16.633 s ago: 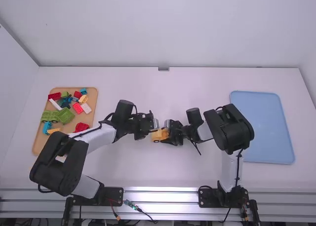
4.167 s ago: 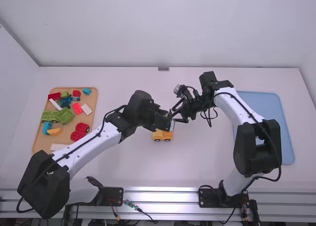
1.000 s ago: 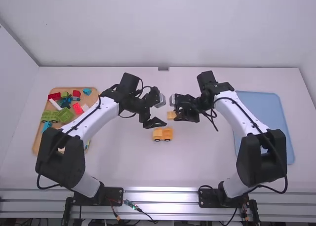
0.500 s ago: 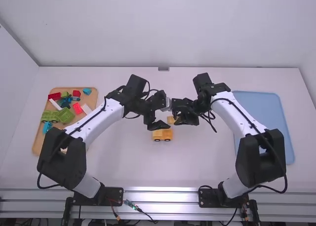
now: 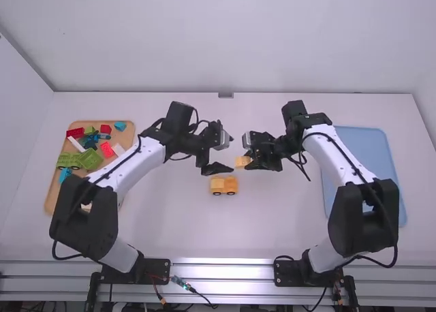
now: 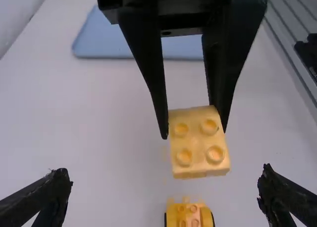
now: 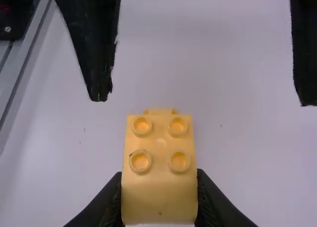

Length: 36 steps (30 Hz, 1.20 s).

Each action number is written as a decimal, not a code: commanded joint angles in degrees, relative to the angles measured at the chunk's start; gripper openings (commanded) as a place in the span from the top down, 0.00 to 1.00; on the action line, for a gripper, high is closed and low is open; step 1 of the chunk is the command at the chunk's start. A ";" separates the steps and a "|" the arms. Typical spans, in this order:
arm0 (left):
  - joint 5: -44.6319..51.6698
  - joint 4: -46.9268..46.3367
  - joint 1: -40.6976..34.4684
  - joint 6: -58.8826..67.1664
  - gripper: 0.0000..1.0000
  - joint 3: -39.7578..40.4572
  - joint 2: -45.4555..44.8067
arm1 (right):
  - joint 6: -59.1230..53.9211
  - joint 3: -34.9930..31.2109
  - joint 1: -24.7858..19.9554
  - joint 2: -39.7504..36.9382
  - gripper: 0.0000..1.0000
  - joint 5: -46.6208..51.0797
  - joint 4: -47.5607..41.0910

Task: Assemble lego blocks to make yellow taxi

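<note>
High view: wheeled taxi body (image 5: 223, 185) stands on the surface (image 5: 177, 220), looks partly built, and the yellow block (image 5: 242, 161) is off it, pinched in the right claw (image 5: 248, 162). Left wrist view: left claw (image 6: 167, 177) spread and empty, studs on the body bare, so seating that block looks like what's left. Right wrist view: right claw grips the block by its sides, studs exposed.

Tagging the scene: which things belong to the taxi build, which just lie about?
Job:
- yellow block, in right gripper
- yellow wheeled piece
- left gripper, open

Lying about, apparently, on tan tray:
- green block
- red block
</note>
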 commanded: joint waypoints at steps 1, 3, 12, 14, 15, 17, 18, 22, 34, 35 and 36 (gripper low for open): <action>5.16 3.17 0.20 -2.93 0.01 -2.82 0.35 | -3.04 -0.35 0.04 -0.96 1.00 -3.69 -0.50; 3.04 6.73 0.13 -7.65 0.01 -4.07 0.35 | -2.93 -0.35 0.04 -0.96 1.00 -3.52 -0.50; 2.51 8.98 -0.87 -9.64 0.01 -5.07 0.22 | -2.91 -0.57 0.15 -0.96 1.00 -3.43 -0.09; 2.64 9.01 -0.17 -9.62 0.01 -5.07 0.22 | -1.07 -1.49 0.09 -0.96 1.00 -3.04 2.03; 2.89 9.03 0.31 -9.64 0.01 -5.07 0.22 | 1.51 -2.47 -0.02 -0.96 1.00 -2.38 4.35; 3.17 8.87 1.36 -9.68 0.01 -5.07 0.20 | 5.68 -4.72 0.00 -0.96 1.00 -0.44 8.57; 3.13 8.83 1.53 -9.68 0.01 -5.09 0.20 | 6.19 -5.31 0.00 -0.96 1.00 -0.04 9.31; 3.15 8.22 3.06 -9.66 0.01 -5.09 0.20 | 5.51 -9.88 -0.50 -0.96 1.00 0.28 12.76; 3.28 3.67 10.27 -4.90 0.01 -5.09 0.20 | 5.49 -25.88 -6.99 -0.96 1.00 2.12 25.73; 3.76 3.13 10.78 -3.91 0.01 -5.09 0.20 | 5.49 -27.08 -7.26 -0.96 1.00 2.14 27.30; 4.96 2.16 11.58 -2.12 0.01 -5.09 0.20 | 5.95 -28.65 -7.67 -0.96 1.00 2.08 29.46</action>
